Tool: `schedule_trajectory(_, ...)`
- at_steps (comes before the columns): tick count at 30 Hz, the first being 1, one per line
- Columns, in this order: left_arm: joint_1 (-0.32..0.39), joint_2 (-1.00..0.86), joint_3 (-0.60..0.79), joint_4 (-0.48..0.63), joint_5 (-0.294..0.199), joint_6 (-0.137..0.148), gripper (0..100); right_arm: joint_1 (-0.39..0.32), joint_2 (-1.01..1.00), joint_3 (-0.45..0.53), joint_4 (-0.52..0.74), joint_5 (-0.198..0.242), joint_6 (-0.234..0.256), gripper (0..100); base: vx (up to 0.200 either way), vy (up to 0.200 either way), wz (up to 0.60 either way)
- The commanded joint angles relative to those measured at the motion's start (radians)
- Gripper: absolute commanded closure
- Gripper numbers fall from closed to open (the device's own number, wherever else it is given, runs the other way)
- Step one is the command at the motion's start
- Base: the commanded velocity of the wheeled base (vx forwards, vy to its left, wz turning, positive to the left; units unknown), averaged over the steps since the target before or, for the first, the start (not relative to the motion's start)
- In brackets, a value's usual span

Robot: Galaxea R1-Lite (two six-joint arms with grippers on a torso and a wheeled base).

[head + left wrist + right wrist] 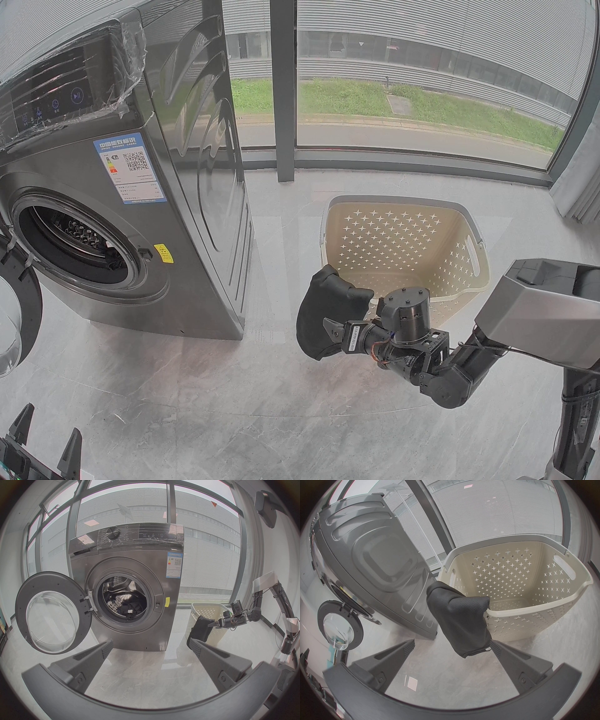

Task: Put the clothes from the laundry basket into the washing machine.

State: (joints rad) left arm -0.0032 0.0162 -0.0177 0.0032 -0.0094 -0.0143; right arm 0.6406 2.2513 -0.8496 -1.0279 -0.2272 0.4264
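We see a pale grey, marble-veined floor [250, 400] running to a tall window [500, 81] with a dark mullion [284, 87]. Daylight comes through it. Outside lie a grass strip [350, 97], a paved path [350, 134] and a slatted grey facade [437, 25]. A pale curtain [584, 175] hangs at the right.

Right arm [450, 375]: black jointed links, cylindrical actuator housing [406, 309], thin black cables, silver-grey angular upper shell [544, 309]. Left end effector [150, 642] and right end effector [451, 642]: dark grey wedge-shaped fingers [218, 664], ribbed tips.
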Motion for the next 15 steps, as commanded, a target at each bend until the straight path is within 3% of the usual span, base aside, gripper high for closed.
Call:
schedule_trajectory(1, 0.000, -0.013, 0.016, 0.000, 0.000, 0.004, 0, -0.022, 0.071, -0.063, 0.006, 0.000, -0.008, 0, 0.000, 0.000, 0.00)
schedule_trajectory(15, 0.000, -0.013, 0.016, 0.000, 0.000, -0.004, 0, -0.035, 0.175, -0.203, -0.006, 0.005, -0.009, 0, 0.000, 0.000, 0.00)
